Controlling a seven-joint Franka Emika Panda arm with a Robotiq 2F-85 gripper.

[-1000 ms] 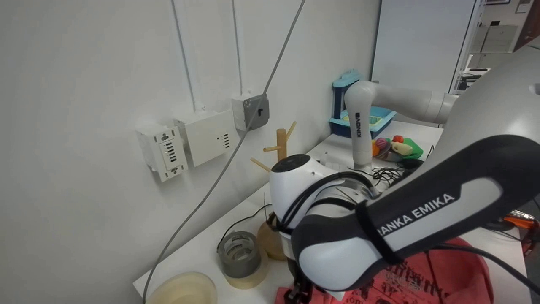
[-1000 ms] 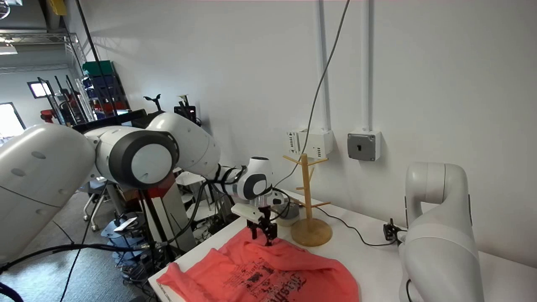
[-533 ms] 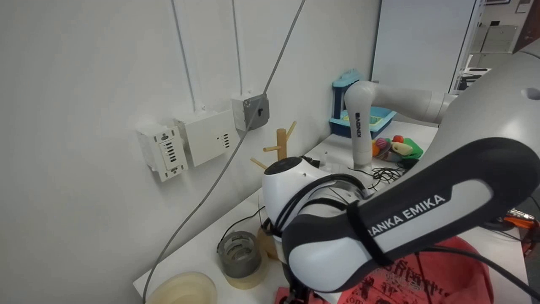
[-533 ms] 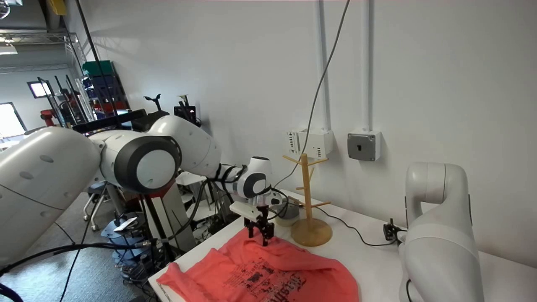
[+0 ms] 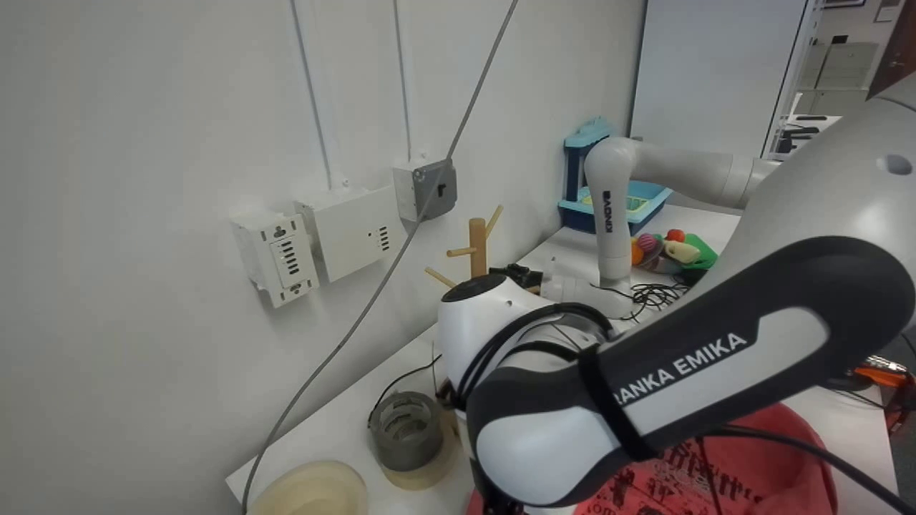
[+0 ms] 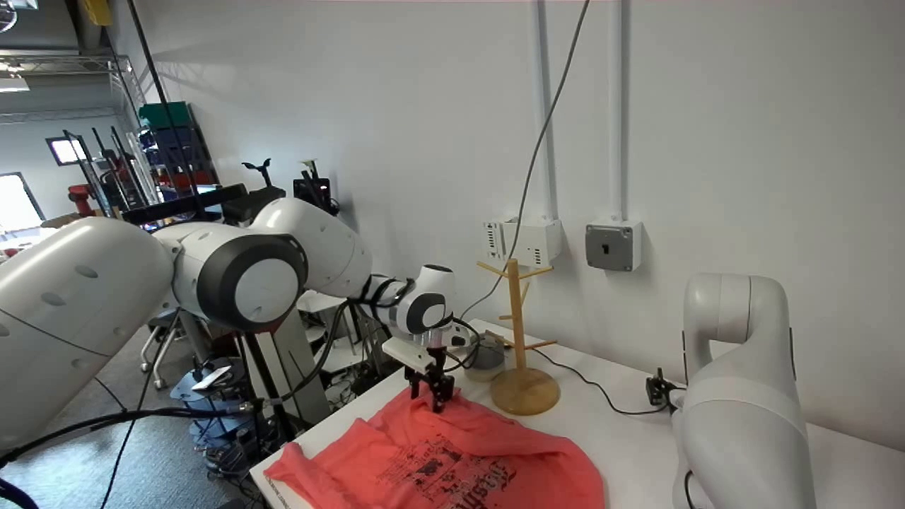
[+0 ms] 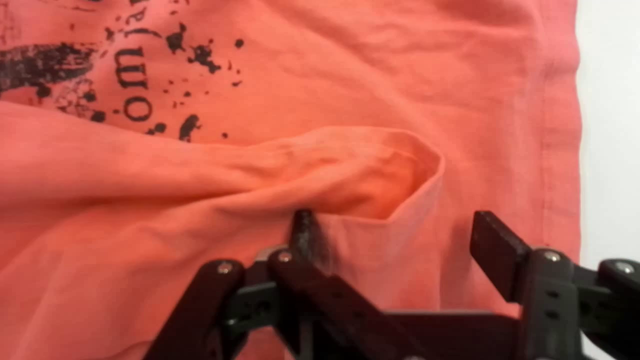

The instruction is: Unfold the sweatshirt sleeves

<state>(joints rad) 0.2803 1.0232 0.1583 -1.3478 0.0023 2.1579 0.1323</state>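
Gaping wide, the hand (image 7: 393,220) is over the sweatshirt (image 6: 438,452) on the table (image 6: 626,452); in the wrist view a sleeve (image 7: 270,170) runs from 9 o'clock to its mouth at 12, near the jaws.

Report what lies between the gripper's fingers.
In the wrist view, a sleeve's open end shows between the spread fingers, with more of the sweatshirt behind it. Whether they touch it is unclear.

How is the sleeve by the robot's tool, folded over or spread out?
Folded over: in the wrist view the sleeve lies across the front of the sweatshirt, its open end short of the stitched edge.
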